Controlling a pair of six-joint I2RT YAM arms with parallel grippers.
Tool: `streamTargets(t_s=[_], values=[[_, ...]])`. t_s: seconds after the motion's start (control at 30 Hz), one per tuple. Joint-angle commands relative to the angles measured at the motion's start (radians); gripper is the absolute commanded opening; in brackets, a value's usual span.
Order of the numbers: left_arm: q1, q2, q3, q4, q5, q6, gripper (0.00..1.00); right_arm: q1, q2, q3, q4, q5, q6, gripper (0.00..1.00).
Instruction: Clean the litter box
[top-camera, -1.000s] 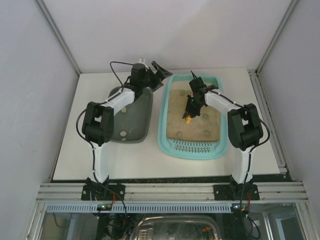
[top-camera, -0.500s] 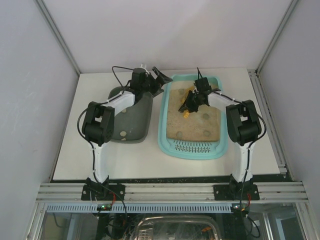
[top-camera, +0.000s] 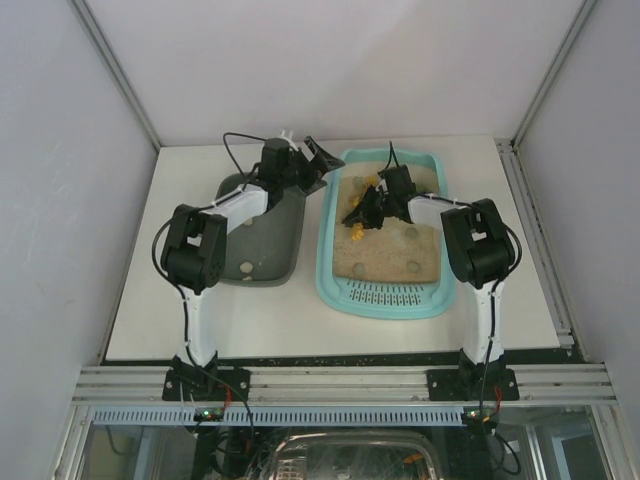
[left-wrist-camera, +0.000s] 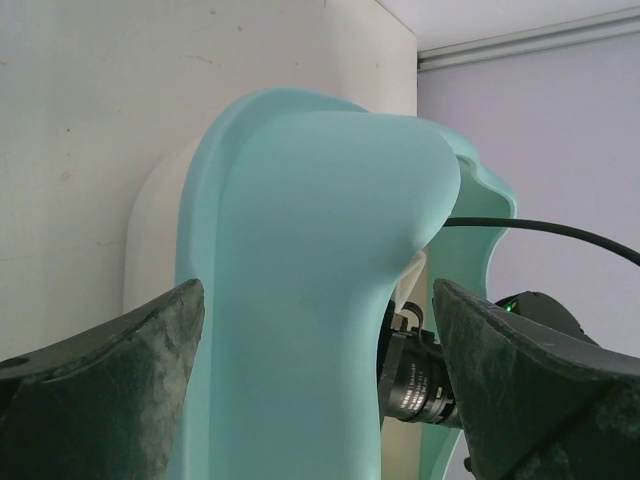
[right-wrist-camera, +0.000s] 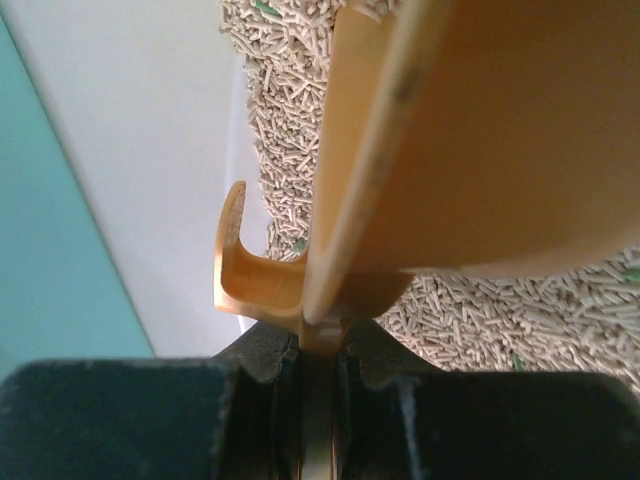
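Litter box (top-camera: 335, 275) long axis runs near-to-far; right pincer (right-wrist-camera: 320, 372) inside far end, clamped tight on orange scoop (right-wrist-camera: 480, 150); left pincer (top-camera: 318, 160) gaping wide, straddling far-left corner rim.

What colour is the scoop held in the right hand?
The scoop is yellow-orange, shown best in the right wrist view.

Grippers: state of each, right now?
Left gripper: open, straddling the rim of the light-turquoise plastic litter box.
Right gripper: shut on the orange plastic scoop.
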Motion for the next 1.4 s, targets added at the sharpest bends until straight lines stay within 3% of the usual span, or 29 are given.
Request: streamTargets(t_s=[0.0,0.6,0.97,1.1,1.37], values=[[0.003,-0.095,-0.054,0.026,0.018,0.066,1.00,0.033,-0.031,-0.082,0.277,-0.075,0.029,0.00],[0.047,-0.222,-0.137,-0.103,0.094,0.141,1.00,-0.040,-0.187,-0.418,0.687,-0.242,0.074,0.00],[0.058,-0.332,-0.143,-0.276,0.062,0.295,1.00,-0.099,-0.202,-0.564,1.128,-0.424,0.341,0.00],[0.061,-0.384,-0.140,-0.363,0.042,0.387,1.00,-0.108,-0.214,-0.604,1.373,-0.454,0.462,0.00],[0.077,-0.455,-0.171,-0.448,0.017,0.463,1.00,-0.154,-0.291,-0.618,1.481,-0.489,0.535,0.00]])
